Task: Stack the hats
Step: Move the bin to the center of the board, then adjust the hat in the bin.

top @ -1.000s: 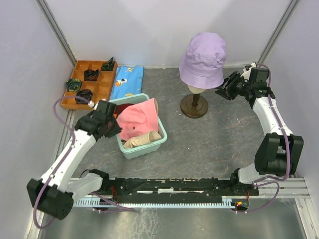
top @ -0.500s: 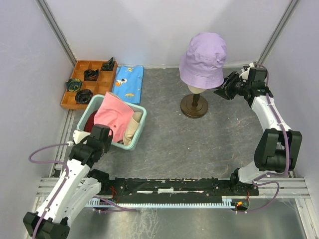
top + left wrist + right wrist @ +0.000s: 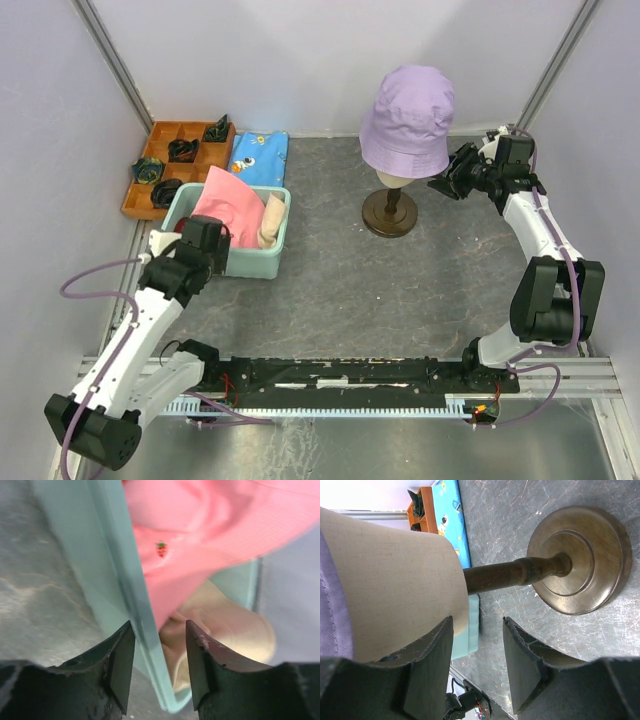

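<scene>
Our released left gripper (image 3: 159, 630) straddles the teal bin (image 3: 110, 570) wall; closing here would drag the bin, pink hat (image 3: 200, 525) and beige hat (image 3: 235, 630) inside. Our open right gripper (image 3: 477, 625), beside the lavender hat (image 3: 407, 115), may topple its mannequin (image 3: 395, 580).

This is probably a robotics lab test cell rather than a home or shop: a grey stone-patterned surface (image 3: 400, 290) is boxed in by plain pale wall panels (image 3: 300, 50) held by bare metal posts (image 3: 112, 65). In front of the mannequin head (image 3: 392, 180) wearing a lavender hat (image 3: 407, 120), two white robot arms (image 3: 140, 330) are bolted to a black rail (image 3: 340, 375) and trail loose purple cables (image 3: 85, 290). To that head's left sit staged props, a wooden divided tray (image 3: 205, 172) and a teal bin (image 3: 255, 265).
</scene>
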You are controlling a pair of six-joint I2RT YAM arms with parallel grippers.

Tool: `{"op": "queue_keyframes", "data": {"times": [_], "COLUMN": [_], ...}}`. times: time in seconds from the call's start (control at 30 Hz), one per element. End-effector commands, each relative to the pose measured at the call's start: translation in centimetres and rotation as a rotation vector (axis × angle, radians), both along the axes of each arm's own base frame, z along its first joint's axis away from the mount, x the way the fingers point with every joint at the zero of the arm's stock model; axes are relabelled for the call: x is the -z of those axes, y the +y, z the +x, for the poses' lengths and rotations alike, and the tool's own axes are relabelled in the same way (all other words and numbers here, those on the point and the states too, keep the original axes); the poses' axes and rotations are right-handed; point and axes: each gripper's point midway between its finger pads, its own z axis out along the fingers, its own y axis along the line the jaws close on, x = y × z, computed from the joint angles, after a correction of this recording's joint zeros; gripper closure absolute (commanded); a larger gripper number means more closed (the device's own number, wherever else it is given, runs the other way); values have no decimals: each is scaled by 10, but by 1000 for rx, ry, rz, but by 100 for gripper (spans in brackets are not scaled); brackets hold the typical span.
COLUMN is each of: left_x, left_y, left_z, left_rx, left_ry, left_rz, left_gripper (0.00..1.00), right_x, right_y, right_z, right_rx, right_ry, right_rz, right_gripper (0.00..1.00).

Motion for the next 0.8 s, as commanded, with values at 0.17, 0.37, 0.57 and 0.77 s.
{"op": "queue_keyframes", "data": {"times": [0.17, 0.37, 0.57, 0.77], "left_x": [-98, -94, -108, -88], "left_y": [-11, -6, 26, 46], "left_z": [10, 0, 11, 33], "left_rx": [113, 129, 171, 251], "left_ry": [-204, -197, -96, 119], "left_rz": [-6, 18, 347, 540], "left_gripper": [35, 34, 27, 17], "right_x": [-20, -20, -23, -26], "right_y": [14, 18, 19, 19], "right_z": [13, 12, 9, 6], "right_rx": [-30, -40, -47, -52], "right_ry": [-85, -87, -92, -99], "right_rz": [4, 1, 4, 0], "right_gripper": [48, 47, 47, 47]}}
